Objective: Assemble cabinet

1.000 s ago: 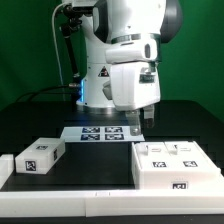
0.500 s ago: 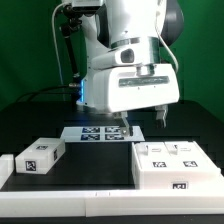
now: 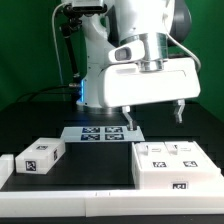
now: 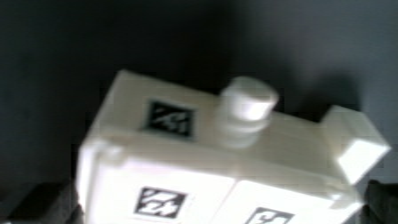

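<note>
Gripper (image 3: pixel 155 120) is spread wide and empty, nothing between the fingers. It hangs above the far edge of the cabinet body (image 3: pixel 175 168), not touching it.

The cabinet body sits on the black table (image 3: pixel 40 115) at the exterior view's right, near side, close to the front rim. The wrist view looks down at an angle on its top face (image 4: pixel 178 150): marker tags are visible, plus a short white peg (image 4: pixel 249 105) standing up from the top. One loose tagged block (image 3: pixel 38 158) lies at the exterior view's left, well apart from the body. The marker board (image 3: pixel 100 132) lies between them, further back.

Risks from here, my read:
- The peg sits roughly under the wrist. Descending off-centre could land a fingertip on it or on the top face instead of straddling, tipping or jamming.
- The body looks loose on the table. One finger touching first would shove or rotate it, and it's already close to the front rim.
- Wide opening versus body width: can't tell whether the fingers clear both sides. If not, they hit the top edges.
- The wrist view is blurred, so alignment off the tags may be poor right now.
- The arm hides part of the marker board in the exterior view, so pose tracking could drift.
</note>
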`<state>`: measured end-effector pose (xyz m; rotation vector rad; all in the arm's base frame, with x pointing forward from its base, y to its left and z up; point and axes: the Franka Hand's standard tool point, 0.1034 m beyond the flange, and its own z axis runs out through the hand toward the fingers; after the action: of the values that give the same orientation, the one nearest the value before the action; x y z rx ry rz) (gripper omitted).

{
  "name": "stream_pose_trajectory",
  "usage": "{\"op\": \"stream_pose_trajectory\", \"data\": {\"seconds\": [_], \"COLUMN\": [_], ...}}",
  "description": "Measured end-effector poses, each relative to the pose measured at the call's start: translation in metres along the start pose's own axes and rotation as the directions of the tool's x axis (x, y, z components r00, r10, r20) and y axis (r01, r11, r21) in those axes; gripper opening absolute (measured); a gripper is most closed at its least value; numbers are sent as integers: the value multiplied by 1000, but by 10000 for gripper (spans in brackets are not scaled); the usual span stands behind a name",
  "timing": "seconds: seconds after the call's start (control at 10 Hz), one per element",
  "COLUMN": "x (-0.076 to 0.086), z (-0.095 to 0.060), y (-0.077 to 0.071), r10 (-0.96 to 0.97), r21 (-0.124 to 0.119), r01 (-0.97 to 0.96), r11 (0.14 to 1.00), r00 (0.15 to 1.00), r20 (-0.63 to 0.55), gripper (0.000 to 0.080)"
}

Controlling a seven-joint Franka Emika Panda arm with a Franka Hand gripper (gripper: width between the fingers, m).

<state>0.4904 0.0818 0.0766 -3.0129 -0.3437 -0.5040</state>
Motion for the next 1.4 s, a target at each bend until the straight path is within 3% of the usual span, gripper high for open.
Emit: {"op": "stream_pose_trajectory", "data": {"seconds": [0.4,0.8,1.0,1.4], "x": [-6,-22,-28,-30], "z": [5,30,40,40], "y": [3,-7,1,0], "r10": [154,170,180,178], "r21": [-10,-7,-13,-12], "r01": [-154,-170,-179,-178], "r11": [988,986,984,984], "r00": [988,986,984,984], "r20": [-7,-1,5,7], "gripper": [797,797,797,797]}}
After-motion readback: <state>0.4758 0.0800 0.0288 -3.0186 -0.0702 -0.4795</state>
